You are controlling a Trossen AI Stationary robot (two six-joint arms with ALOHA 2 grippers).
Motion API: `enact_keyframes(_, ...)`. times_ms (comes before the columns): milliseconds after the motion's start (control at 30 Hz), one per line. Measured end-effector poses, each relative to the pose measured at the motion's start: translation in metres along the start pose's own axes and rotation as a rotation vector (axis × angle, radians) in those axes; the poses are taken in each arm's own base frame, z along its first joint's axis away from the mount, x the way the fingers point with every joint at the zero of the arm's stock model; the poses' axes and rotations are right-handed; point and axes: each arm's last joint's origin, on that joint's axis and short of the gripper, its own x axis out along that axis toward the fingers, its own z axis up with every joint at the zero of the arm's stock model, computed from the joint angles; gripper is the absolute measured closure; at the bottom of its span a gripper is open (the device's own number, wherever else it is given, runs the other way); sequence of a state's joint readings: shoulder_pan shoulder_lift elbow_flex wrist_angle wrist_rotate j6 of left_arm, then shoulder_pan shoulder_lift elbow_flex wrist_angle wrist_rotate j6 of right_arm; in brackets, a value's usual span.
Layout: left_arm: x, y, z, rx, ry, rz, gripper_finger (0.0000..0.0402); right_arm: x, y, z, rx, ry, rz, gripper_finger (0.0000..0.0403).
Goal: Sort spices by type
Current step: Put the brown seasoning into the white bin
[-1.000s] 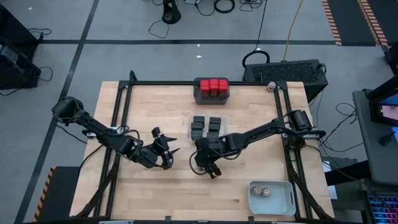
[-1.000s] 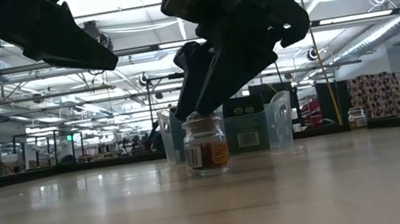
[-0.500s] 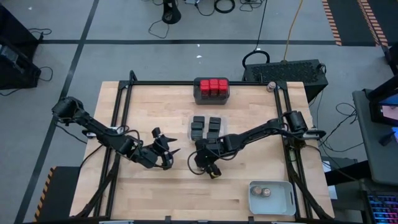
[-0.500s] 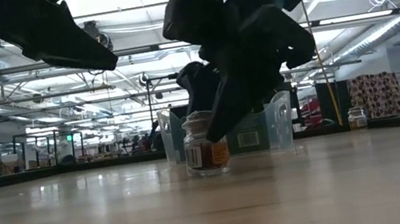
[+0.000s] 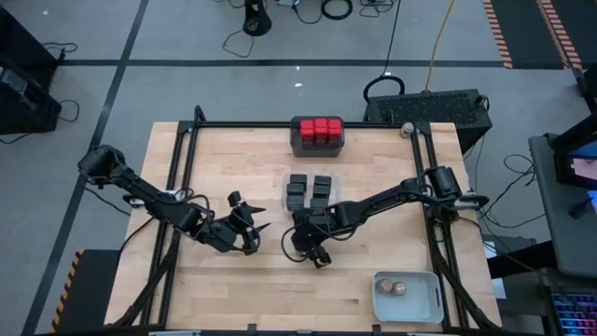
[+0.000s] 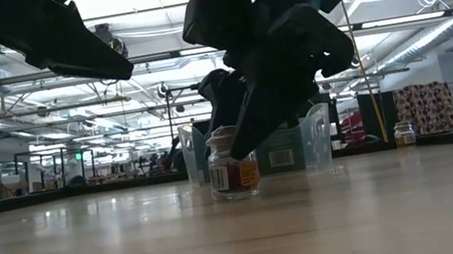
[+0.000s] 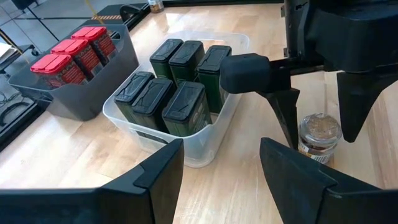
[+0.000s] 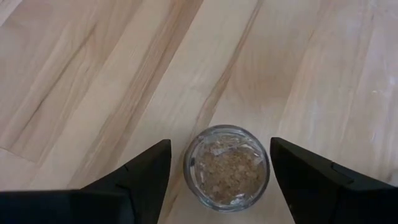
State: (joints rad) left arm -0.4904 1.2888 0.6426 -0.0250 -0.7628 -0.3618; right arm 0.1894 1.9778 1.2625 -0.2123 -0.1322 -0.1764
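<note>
Mostly sorted: red-topped spices and black tins fill their trays, two jars sit in the pale grey tray. The right gripper, jaws open, straddles the last round jar mid-desk. The left gripper waits beside it, jaws apart and empty.

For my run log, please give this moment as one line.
phase: reaching | right end effector: open, straddling spice jar on table, not gripping | left end effector: open, waiting beside

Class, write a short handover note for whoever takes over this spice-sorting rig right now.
Right pincer: open, astride the round jar on the bare table, not gripping.
Left pincer: open, empty, waiting left of it.
Done: red-topped spices in the dark tray; black boxes in the clear tray; two jars in the pale tray.
Left: move this jar to the pale tray. One more jar stands at the far right corner.
</note>
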Motion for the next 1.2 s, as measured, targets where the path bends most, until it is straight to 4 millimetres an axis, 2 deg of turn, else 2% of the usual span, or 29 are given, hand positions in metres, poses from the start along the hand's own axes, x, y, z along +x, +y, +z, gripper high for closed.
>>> enact_keyframes(133,0.0,0.0,0.0,0.0,0.0,0.0,0.0185,0.0,0.0,0.0,0.0,0.0,0.0,0.0165)
enact_keyframes(433,0.0,0.0,0.0,0.0,0.0,0.0,0.0185,0.0,0.0,0.001,-0.001,-0.003,0.0,0.0249)
enact_keyframes(667,0.0,0.0,0.0,0.001,0.004,-0.006,0.0185,-0.015,0.001,0.008,0.006,-0.035,-0.007,0.0248)
enact_keyframes(833,0.0,-0.001,0.0,0.002,0.009,-0.02,0.0185,-0.044,0.004,0.016,0.005,-0.059,-0.005,0.0241)
enact_keyframes(967,0.0,-0.001,0.0,0.002,0.01,-0.023,0.0185,-0.08,0.011,0.018,0.035,-0.034,0.005,0.0249)
enact_keyframes(1200,0.0,-0.001,0.0,0.0,0.007,-0.025,0.0185,-0.149,0.044,0.017,0.072,-0.018,0.051,0.0245)
